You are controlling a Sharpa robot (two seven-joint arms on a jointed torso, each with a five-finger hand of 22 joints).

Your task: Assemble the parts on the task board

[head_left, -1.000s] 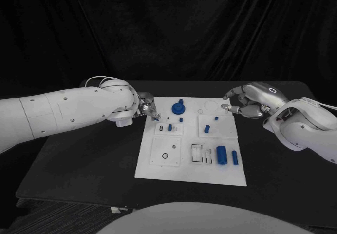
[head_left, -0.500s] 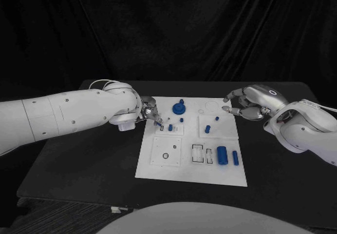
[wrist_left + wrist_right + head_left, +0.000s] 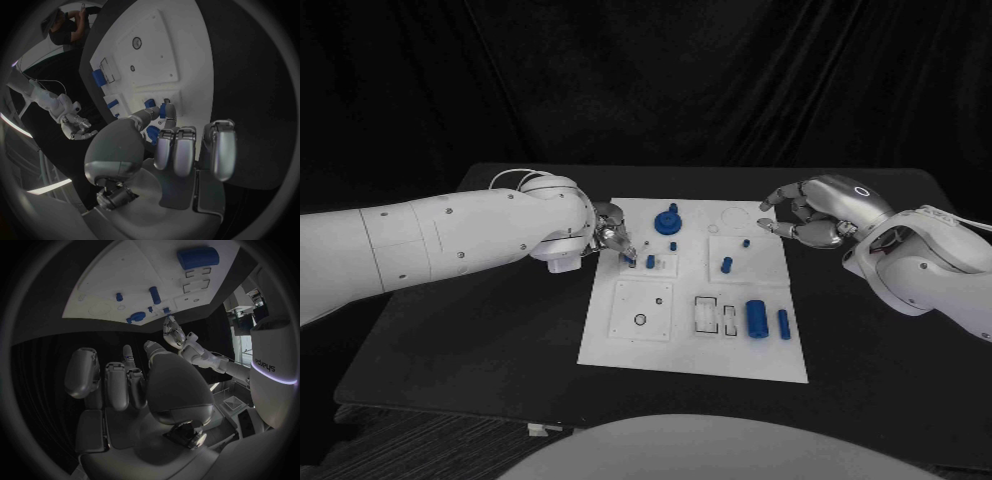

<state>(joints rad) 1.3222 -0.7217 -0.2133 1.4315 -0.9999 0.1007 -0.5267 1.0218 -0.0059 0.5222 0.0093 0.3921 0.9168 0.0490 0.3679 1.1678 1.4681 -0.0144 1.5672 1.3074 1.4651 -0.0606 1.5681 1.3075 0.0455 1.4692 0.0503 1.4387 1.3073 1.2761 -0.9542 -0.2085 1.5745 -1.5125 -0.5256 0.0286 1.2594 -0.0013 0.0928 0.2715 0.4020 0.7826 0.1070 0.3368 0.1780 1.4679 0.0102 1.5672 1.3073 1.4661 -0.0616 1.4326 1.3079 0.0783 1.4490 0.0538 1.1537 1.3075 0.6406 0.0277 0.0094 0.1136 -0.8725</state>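
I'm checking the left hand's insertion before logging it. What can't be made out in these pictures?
- Head view: left hand fingertips hide the task board slot beneath them.
- Left wrist view: blue part is partly covered by fingers; seating unclear.

Left hand (image 3: 609, 237) grip — blue peg

A matt white, smooth plastic look is shown by the task board (image 3: 678, 350); the blue parts (image 3: 756, 319) look like plastic. The table (image 3: 473, 330) is matt black. Brushed, softly glossy metal is seen on both hands.
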